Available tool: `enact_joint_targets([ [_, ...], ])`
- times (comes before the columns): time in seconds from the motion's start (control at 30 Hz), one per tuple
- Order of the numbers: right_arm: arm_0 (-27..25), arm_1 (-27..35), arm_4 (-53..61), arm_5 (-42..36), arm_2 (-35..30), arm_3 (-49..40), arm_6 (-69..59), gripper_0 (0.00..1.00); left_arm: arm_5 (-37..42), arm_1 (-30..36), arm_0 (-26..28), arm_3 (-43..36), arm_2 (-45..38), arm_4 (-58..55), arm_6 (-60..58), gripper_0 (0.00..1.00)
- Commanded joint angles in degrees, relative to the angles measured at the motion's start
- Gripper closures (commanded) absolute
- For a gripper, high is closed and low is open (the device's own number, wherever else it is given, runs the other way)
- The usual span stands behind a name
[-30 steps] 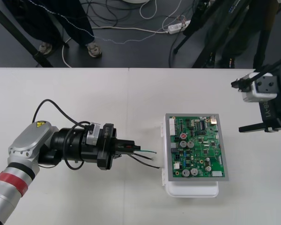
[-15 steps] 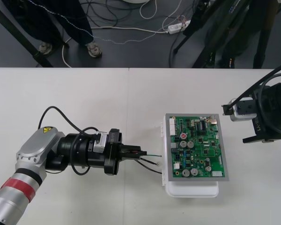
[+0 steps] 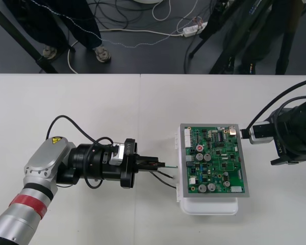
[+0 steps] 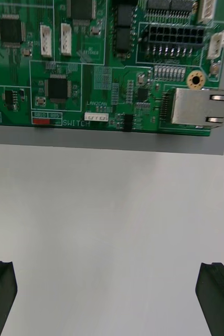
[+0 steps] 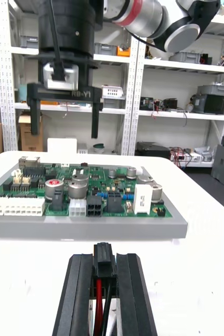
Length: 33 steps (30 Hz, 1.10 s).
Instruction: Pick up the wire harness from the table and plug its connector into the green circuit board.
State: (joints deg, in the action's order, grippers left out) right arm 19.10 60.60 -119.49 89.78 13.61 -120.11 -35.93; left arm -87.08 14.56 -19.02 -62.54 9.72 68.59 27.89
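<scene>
The green circuit board [image 3: 214, 161] lies on its white base [image 3: 209, 206] right of the table's middle. My left gripper [image 3: 156, 164] points at the board's left edge, a short gap away, shut on the harness. In the left wrist view the black plug [image 5: 102, 258] sits clamped at the fingertips of the left gripper [image 5: 102, 265], with red and black wires [image 5: 98, 304] running back between them. Green and black wires [image 3: 168, 170] trail beside the fingers. My right gripper [image 3: 244, 134] hovers at the board's right edge. It is open in the right wrist view [image 4: 112, 296], above the table just past the board [image 4: 112, 63].
Across the board [image 5: 85, 197], the right gripper [image 5: 65, 113] faces the left wrist camera with its fingers spread. A black cable [image 3: 66, 122] loops over the left arm's wrist. The table's far edge [image 3: 143, 74] borders dark floor with cables.
My left gripper has slid right with the harness, closing the gap to the board's left edge. The right arm has swung in and down to the board's right edge.
</scene>
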Motion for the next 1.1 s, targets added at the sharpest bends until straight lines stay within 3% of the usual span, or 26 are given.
enact_joint_targets([
  [0.03,-1.8,0.1,-1.5,0.2,0.7,-0.1,-0.8,0.00,1.7,-2.3,-2.1,-0.5,-0.1,0.3,3.5,1.00],
  [0.7,-3.5,-5.0,-7.9,0.2,0.7,-0.2,-0.1,0.00,7.3,-3.1,-3.0,-0.5,3.5,-1.5,2.9,1.00],
  [1.1,-4.2,-6.5,-13.1,0.2,5.3,-0.1,0.2,0.00,9.4,-3.9,-3.1,-0.6,7.5,-4.1,2.9,1.00],
])
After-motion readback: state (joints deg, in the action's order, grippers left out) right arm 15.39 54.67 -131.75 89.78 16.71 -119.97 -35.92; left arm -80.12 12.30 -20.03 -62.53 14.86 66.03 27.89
